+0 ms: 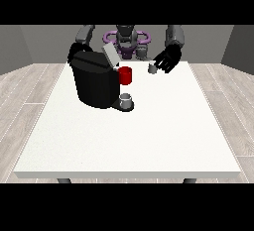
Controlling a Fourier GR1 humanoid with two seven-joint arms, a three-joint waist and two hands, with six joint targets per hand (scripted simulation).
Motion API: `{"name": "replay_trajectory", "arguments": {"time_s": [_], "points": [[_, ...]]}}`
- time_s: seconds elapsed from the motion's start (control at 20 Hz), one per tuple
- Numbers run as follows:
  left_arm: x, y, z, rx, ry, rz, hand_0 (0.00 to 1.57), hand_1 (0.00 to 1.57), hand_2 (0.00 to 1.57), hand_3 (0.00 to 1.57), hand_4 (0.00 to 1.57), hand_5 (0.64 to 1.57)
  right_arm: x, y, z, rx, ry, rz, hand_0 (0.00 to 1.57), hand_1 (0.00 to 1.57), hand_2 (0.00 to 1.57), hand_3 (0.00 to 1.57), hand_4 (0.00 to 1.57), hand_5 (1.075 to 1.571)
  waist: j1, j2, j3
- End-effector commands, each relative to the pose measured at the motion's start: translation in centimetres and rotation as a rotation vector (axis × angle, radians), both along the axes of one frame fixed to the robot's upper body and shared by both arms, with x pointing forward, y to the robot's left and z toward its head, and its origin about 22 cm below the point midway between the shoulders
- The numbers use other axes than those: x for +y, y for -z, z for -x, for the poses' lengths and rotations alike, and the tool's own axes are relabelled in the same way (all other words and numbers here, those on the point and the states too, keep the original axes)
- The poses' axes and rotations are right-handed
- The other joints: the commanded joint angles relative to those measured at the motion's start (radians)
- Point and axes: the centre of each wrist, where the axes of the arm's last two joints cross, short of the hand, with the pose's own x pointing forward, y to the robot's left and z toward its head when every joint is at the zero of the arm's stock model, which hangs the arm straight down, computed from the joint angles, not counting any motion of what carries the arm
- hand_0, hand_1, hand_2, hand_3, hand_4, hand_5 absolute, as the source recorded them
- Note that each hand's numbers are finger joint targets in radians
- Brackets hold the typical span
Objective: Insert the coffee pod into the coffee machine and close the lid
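The step in hand looked like picking up the coffee pod (153,68). To do it well, the hand at the view's right (167,60) should close round the pod's sides and lift it straight before carrying it toward nine o'clock, to the coffee machine (95,80), whose lid (110,54) stood open. The pod sat on the counter (149,126), just at the hand's eight o'clock, seemingly touching its fingertips. The fingers hung relaxed, holding nothing. The other hand (75,50) was mostly hidden behind the machine; its state could not be told.
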Motion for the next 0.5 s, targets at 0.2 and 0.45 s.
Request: {"name": "replay_trajectory", "arguments": {"time_s": [0.2,0.45], "points": [[0.3,-6.4,-1.3,-0.065,-0.021,0.007,1.07,1.07,1.22,1.23,0.52,1.571,-0.2,-0.5,-0.1,-0.024,-0.039,0.006,0.00,0.00,0.00,0.00,0.50,1.571,-0.055,0.002,0.0000],[-0.2,-9.7,-1.9,-0.133,-0.076,0.049,1.21,1.21,1.25,1.19,0.49,1.571,2.5,-3.4,-1.7,-0.102,-0.056,0.025,0.00,0.00,0.00,0.00,0.49,1.571,-0.091,0.076,-0.0003]]}}
